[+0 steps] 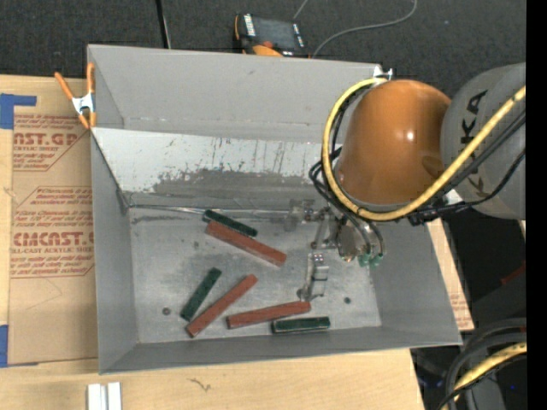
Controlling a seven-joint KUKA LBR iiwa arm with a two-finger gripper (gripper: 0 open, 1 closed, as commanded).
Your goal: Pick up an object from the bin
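Red bars (220, 305), green bars (201, 294) in bin (114, 263)

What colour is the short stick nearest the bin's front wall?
The short stick is dark green, plain in the camera view.

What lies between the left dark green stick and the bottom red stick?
Another red-brown stick, lying slanted on the bin floor, as the camera view shows.

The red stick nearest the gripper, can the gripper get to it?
Probably yes. The gripper sits right by the right end of that red stick, with nothing on top. The dark green stick beside it lies close and might get bumped.
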